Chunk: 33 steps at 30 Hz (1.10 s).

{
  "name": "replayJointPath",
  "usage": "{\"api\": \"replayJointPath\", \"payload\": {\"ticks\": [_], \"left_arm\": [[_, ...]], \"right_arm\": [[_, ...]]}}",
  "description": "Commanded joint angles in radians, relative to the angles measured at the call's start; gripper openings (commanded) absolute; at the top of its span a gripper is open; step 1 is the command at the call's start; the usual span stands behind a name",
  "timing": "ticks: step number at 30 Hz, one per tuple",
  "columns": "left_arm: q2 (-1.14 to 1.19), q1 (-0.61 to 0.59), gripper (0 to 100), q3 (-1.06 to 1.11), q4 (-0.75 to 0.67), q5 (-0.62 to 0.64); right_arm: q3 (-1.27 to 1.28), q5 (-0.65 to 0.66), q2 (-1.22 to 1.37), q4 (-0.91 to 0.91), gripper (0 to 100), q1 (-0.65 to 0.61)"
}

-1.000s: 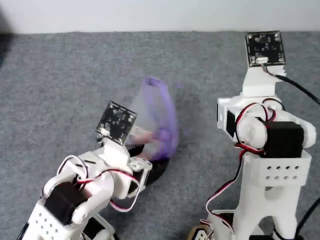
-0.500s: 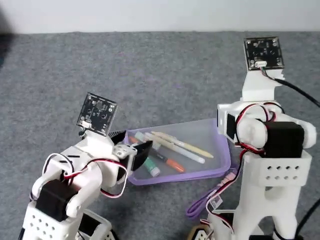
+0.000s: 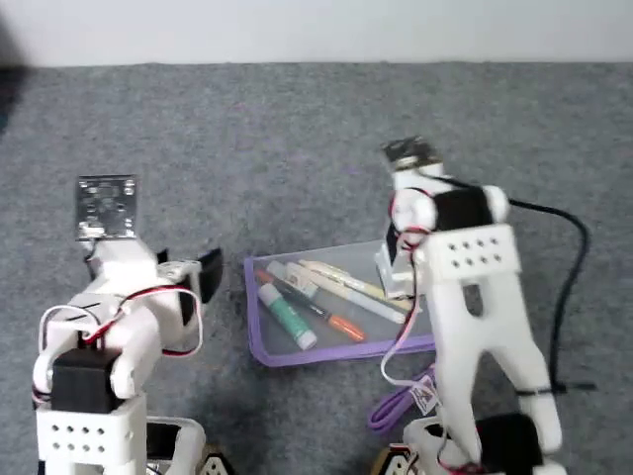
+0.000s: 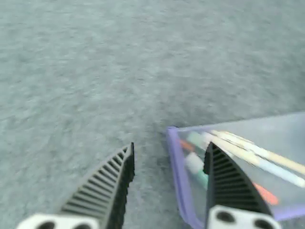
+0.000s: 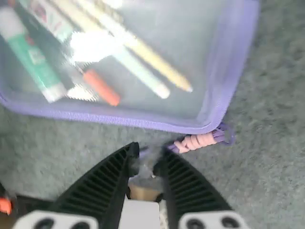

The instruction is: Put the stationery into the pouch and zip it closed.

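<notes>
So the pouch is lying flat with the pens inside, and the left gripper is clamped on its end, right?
Not clamped. The left gripper is open and holds nothing: the left wrist view shows its jaws spread, and the high view shows it beside the end of the pouch, apart from it. The pouch does lie flat with the pens inside.

- Counter [image 3: 297, 129]: grey cloth like felt or short-pile carpet, matt and fuzzy.
- Pouch [image 3: 326, 356]: clear, slightly frosted soft plastic with a faint sheen, and lilac woven cloth edging.
- Cord [image 5: 198, 141]: pinkish twisted textile, matt.
- Pens [image 5: 138, 47] and green tube [image 5: 33, 62]: smooth plastic, lightly glossy.
- Left tool [image 4: 170, 152] and right tool [image 5: 150, 150]: fingers [image 5: 102, 183] of black matt plastic, ribbed on the inner faces, set on white plastic mounts.
- Arm shells [image 3: 475, 297]: hard white plastic, matt.
- Cable [image 3: 566, 287]: black, with a smooth rubbery sheath.
</notes>
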Motion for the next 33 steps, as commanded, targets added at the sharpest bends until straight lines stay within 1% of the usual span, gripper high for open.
{"api": "replayJointPath", "payload": {"ticks": [1,6,15,18,21,25,29,31,33], "left_arm": [[-0.006,-0.037,23,-0.013,-0.023,-0.002],[-0.008,-0.081,23,-0.015,-0.023,-0.002],[-0.008,-0.092,23,-0.016,-0.023,-0.002],[-0.008,-0.091,23,-0.016,-0.023,0.000],[-0.008,-0.091,23,-0.016,-0.023,0.000],[-0.008,-0.091,23,-0.016,-0.023,0.000],[-0.008,-0.091,23,-0.016,-0.023,0.000],[-0.008,-0.089,23,-0.016,-0.023,0.000],[-0.008,-0.089,23,-0.016,-0.023,0.000]], "right_arm": [[-0.005,0.044,0.130,-0.018,9.5,-0.012],[-0.006,0.110,0.303,-0.031,0.4,-0.051],[0.020,0.121,0.412,-0.033,0.8,-0.142],[0.029,0.121,0.473,-0.065,0.8,-0.163],[0.029,0.121,0.512,-0.220,0.8,-0.171],[0.029,0.121,0.524,-0.509,0.8,-0.196],[0.029,0.123,0.529,-0.736,0.8,-0.266],[0.028,0.155,0.541,-0.831,0.8,-0.305],[-0.005,0.195,0.568,-0.889,0.8,-0.334]]}}
